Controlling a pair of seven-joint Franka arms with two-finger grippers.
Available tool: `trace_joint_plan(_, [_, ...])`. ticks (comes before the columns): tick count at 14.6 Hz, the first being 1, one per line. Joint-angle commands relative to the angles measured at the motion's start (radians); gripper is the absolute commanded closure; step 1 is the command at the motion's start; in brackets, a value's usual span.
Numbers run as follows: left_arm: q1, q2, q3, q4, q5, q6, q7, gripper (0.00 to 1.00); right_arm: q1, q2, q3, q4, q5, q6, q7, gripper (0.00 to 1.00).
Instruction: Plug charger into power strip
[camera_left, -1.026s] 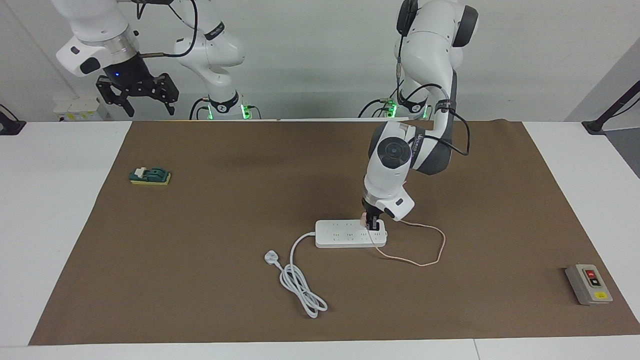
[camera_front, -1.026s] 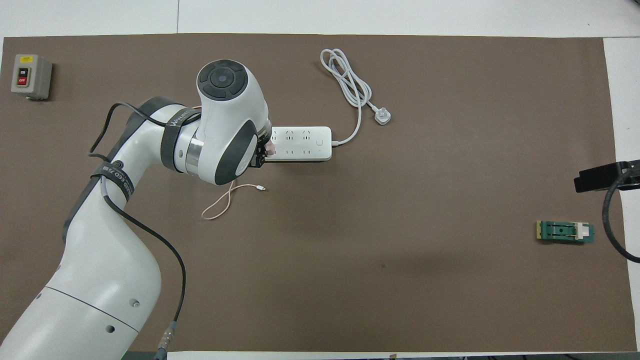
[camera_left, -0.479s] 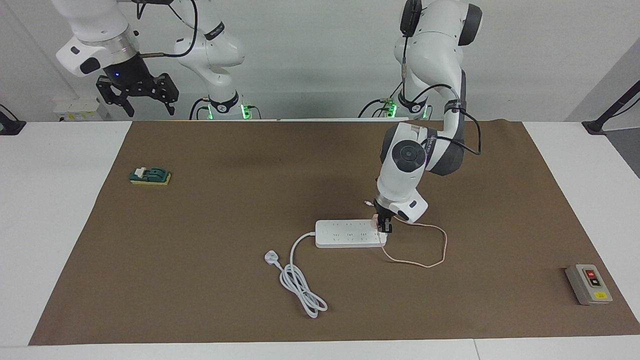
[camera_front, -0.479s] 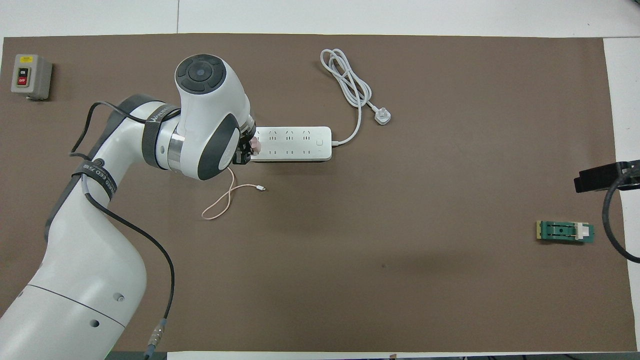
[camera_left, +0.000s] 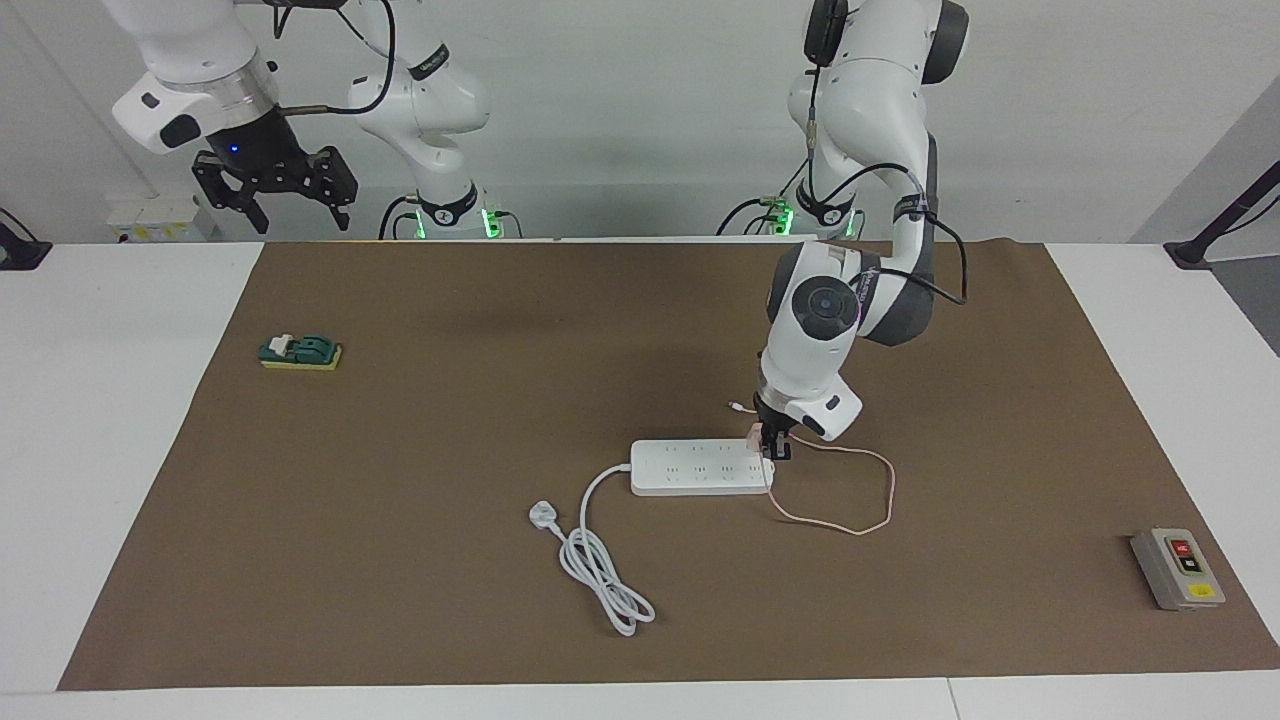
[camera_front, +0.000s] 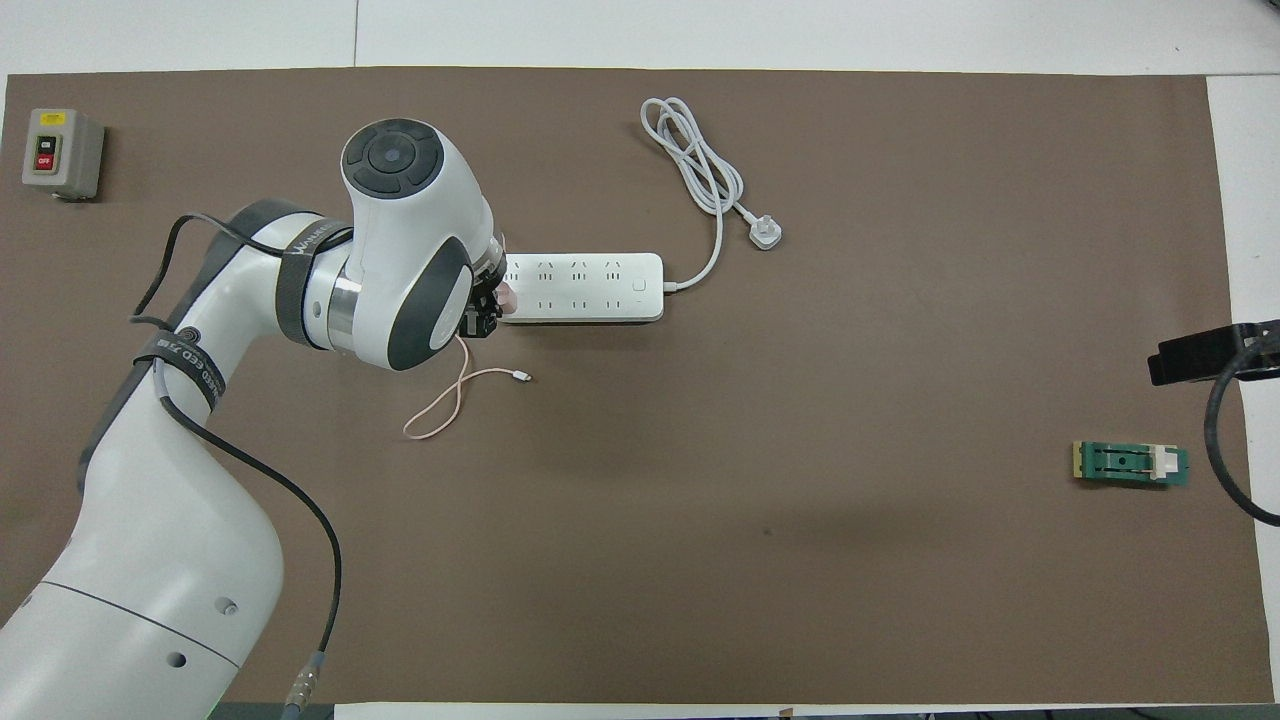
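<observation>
The power strip (camera_left: 690, 468) (camera_front: 590, 287) lies flat in the middle of the brown mat. My left gripper (camera_left: 775, 447) (camera_front: 483, 320) is low over the strip's end toward the left arm's side, shut on the pale-pink charger (camera_left: 755, 434) (camera_front: 507, 293). The charger sits at that end edge of the strip; whether its pins are in a socket is hidden. Its thin pink cable (camera_left: 860, 525) (camera_front: 440, 410) loops over the mat to a tiny connector (camera_front: 520, 376). My right gripper (camera_left: 298, 212) waits open, high over the right arm's end of the table.
The strip's thick white cord coils to a white three-pin plug (camera_left: 541, 514) (camera_front: 767, 235), farther from the robots than the strip. A grey button box (camera_left: 1177, 568) (camera_front: 62, 152) sits at the left arm's end. A small green and yellow piece (camera_left: 300, 352) (camera_front: 1130, 464) lies toward the right arm's end.
My left gripper has slid with the charger along the strip toward the left arm's end, from over the last sockets to the strip's end edge. The right arm has not moved.
</observation>
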Motion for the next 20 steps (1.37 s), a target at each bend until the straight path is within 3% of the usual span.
trace_joint_plan(1, [-0.005, -0.016, 0.001, -0.051, -0.015, 0.041, -0.005, 1.0, -0.02, -0.012, 0.012, -0.004, 0.008, -0.011, 0.008, 0.0])
trace_joint_plan(20, [-0.027, -0.027, -0.002, -0.094, -0.017, 0.081, -0.025, 1.0, -0.02, -0.012, 0.012, -0.002, 0.008, -0.011, 0.007, 0.0])
